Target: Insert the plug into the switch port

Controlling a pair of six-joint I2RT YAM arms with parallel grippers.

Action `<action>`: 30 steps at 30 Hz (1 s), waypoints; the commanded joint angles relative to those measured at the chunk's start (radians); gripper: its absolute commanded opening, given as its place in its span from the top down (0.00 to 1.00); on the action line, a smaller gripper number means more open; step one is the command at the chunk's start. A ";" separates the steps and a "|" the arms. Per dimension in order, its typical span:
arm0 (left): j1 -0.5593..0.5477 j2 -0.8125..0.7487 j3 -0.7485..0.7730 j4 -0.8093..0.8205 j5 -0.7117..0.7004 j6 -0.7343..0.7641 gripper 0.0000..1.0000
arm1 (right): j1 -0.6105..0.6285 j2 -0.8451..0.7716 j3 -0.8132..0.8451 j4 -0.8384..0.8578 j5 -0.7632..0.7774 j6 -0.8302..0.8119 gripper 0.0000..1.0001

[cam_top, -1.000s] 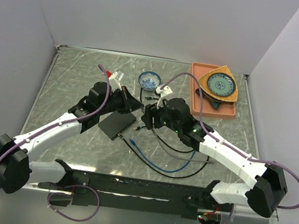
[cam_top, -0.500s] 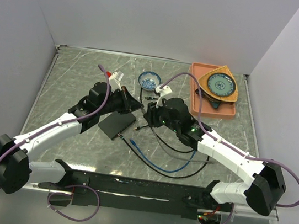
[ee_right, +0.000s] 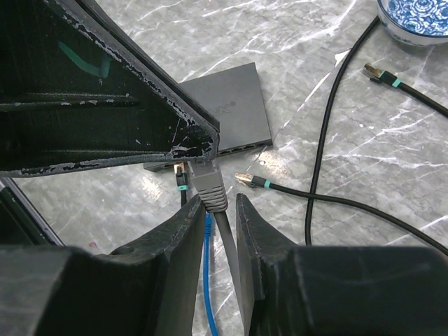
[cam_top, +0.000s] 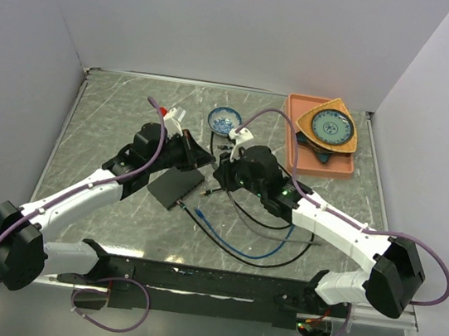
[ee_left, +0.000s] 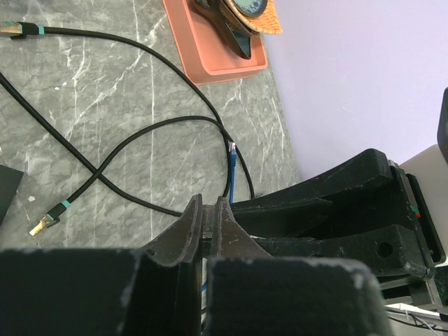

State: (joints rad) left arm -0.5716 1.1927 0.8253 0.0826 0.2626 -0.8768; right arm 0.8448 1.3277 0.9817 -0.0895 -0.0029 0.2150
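Overhead view covers the whole table (cam_top: 116, 103); both wrist views look closely down, sharing its cables (ee_right: 329, 126).

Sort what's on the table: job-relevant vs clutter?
Job:
switch
grey plug, between the right gripper fingers

Lying about:
black cables
blue cable
blue-patterned bowl
orange tray holding a plate
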 commanded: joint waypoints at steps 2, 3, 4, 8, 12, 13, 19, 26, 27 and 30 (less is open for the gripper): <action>-0.002 0.007 0.057 -0.010 0.029 0.016 0.99 | 0.004 -0.025 0.043 0.056 0.030 0.007 0.68; -0.001 0.010 0.057 -0.009 0.032 0.018 0.99 | 0.004 -0.030 0.043 0.054 0.032 0.007 0.68; -0.002 0.010 0.057 -0.007 0.032 0.018 0.99 | 0.005 -0.033 0.043 0.054 0.034 0.003 0.67; -0.002 0.015 0.058 -0.009 0.035 0.019 0.99 | 0.004 -0.033 0.051 0.039 0.027 -0.003 0.60; -0.002 0.019 0.058 -0.009 0.038 0.021 0.99 | 0.004 -0.042 0.048 0.042 0.023 -0.002 0.51; -0.002 0.019 0.058 -0.009 0.038 0.019 0.99 | 0.004 -0.042 0.046 0.042 0.027 -0.002 0.51; -0.002 0.022 0.052 0.002 0.046 0.013 0.99 | 0.004 -0.058 0.031 0.053 0.055 0.012 0.85; -0.002 0.030 0.054 0.008 0.056 0.012 0.99 | 0.004 -0.053 0.029 0.046 0.078 0.007 1.00; -0.002 0.030 0.054 0.006 0.055 0.012 0.98 | 0.005 -0.055 0.028 0.048 0.078 0.004 1.00; -0.002 0.030 0.055 0.000 0.043 0.022 0.88 | 0.004 -0.055 0.025 0.037 0.078 -0.003 1.00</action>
State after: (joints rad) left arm -0.5709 1.2186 0.8402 0.0742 0.2871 -0.8734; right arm 0.8539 1.3106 0.9817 -0.0937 0.0208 0.2180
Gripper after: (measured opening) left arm 0.071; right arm 0.054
